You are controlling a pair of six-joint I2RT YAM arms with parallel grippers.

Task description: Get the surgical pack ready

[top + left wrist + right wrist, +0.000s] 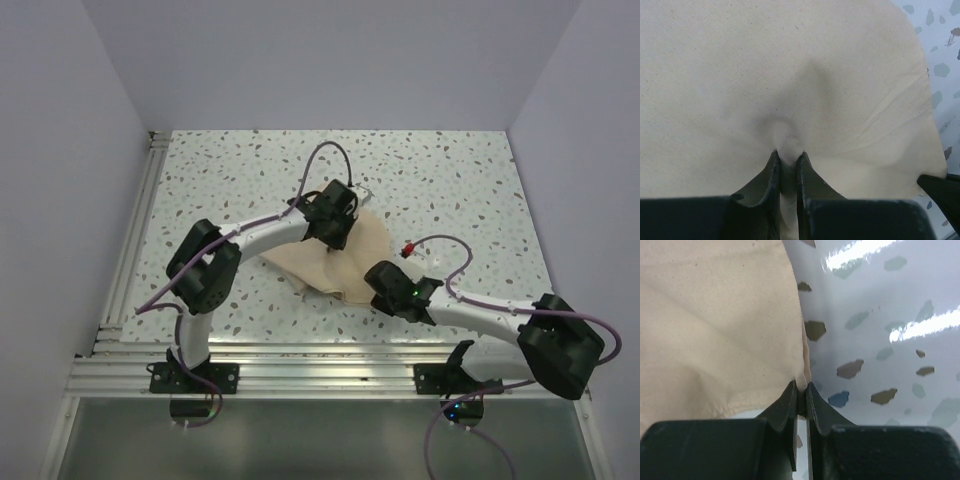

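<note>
The surgical pack shows as a tan cloth bundle [335, 272] lying mid-table; whatever it holds is hidden under the cloth. My left gripper [333, 240] points down on the bundle's far part. In the left wrist view the left gripper [788, 156] is shut on a pinched-up fold of the tan cloth [790, 75]. My right gripper [372, 282] sits at the bundle's near right corner. The right wrist view has the right gripper [802, 386] shut on the hemmed edge of the cloth [715, 325], low over the speckled table.
Speckled tabletop [450, 190] lies all around the bundle. The small red thing just right of the cloth is the end of the right arm's cable. Aluminium rails run along the left side [130, 260] and the near edge [300, 362]. White walls enclose the table.
</note>
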